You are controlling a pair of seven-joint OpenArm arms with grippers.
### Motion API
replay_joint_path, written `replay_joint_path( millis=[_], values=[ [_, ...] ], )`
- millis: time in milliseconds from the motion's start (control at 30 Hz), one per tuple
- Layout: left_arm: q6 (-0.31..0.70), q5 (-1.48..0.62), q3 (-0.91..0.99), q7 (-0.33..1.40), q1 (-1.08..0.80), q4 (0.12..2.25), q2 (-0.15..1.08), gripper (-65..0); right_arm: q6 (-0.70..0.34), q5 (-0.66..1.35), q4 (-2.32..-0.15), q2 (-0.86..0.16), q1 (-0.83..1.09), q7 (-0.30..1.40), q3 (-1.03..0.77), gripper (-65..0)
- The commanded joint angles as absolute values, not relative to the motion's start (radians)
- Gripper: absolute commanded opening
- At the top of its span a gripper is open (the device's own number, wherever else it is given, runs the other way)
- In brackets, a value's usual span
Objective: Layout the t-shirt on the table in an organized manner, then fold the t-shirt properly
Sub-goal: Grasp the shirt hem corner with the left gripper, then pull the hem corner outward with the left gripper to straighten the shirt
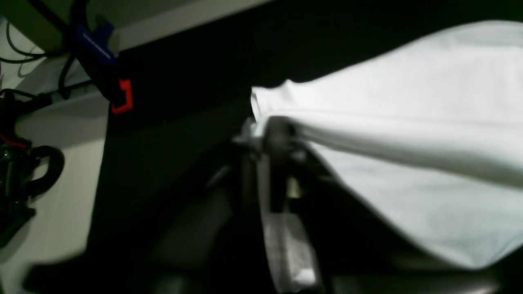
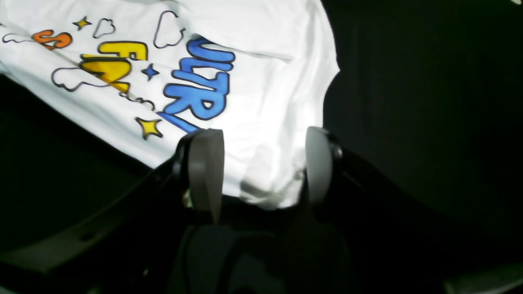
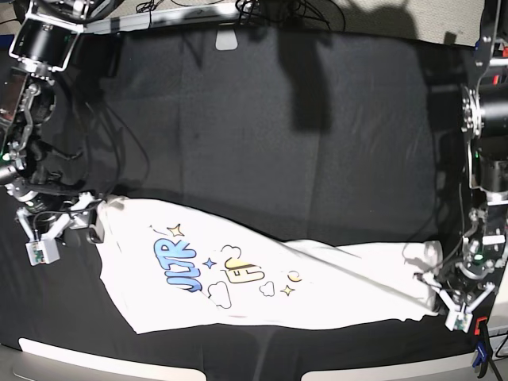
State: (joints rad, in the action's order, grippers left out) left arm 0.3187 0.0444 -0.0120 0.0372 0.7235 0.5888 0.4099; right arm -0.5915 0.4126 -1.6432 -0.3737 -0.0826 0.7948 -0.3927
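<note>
- Grey finger pads (image 2: 206,171) of the right hand (image 2: 261,167) fill the foreground of the right wrist view, spread wide apart, with a white corner of the t-shirt (image 2: 261,122) lying between them; the pads do not pinch it.
- Left hand (image 1: 278,134) sits at a bunched white edge of the shirt; the blurred view does not show how far it is open or whether it grips the cloth.
- A red-and-blue clamp (image 1: 110,77) holds the black cloth at a corner, with cables (image 3: 270,9) past the far edge.
- T-shirt lies along the near edge of the black cloth surface (image 3: 278,119), its long axis running side to side between both hands, print facing up, lettering end toward the right hand.
</note>
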Motion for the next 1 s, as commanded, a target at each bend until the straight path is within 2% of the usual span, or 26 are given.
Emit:
replay_joint_path(
  millis=[0, 33, 200, 400, 500, 600, 967],
  values=[
    [0.310, 0.023, -0.007, 0.024, 0.756, 0.605, 0.424, -47.0, -0.595, 0.424, -1.662, -0.380, -0.102, 0.772, -0.398, -35.6],
    [0.310, 0.015, -0.007, 0.029, 0.756, 0.605, 0.424, -44.0, -0.594, 0.424, -1.662, -0.376, -0.102, 0.772, -0.398, -35.6],
    [0.310, 0.016, -0.007, 0.030, 0.757, 0.605, 0.425, -43.7, -0.595, 0.423, -1.662, -0.371, -0.102, 0.772, -0.397, -35.6],
    [0.310, -0.152, -0.007, 0.080, 0.756, 0.605, 0.424, -44.2, -0.595, 0.423, -1.662, -0.371, -0.102, 0.773, -0.397, -35.6],
    [0.294, -0.174, -0.007, 0.083, 0.757, 0.580, 0.419, -47.3, -0.595, 0.424, -1.662, -0.371, -0.102, 0.786, -0.397, -35.6],
    [0.226, -0.173, -0.007, 0.041, 0.763, 0.515, 0.413, -48.0, -0.595, 0.423, -1.662, -0.371, -0.102, 0.801, -0.397, -35.6],
    [0.228, -0.094, -0.007, -0.209, 0.809, 0.268, 0.395, -48.0, -0.595, 0.424, -1.662, -0.371, -0.102, 0.813, -0.397, -35.6]
  ],
)
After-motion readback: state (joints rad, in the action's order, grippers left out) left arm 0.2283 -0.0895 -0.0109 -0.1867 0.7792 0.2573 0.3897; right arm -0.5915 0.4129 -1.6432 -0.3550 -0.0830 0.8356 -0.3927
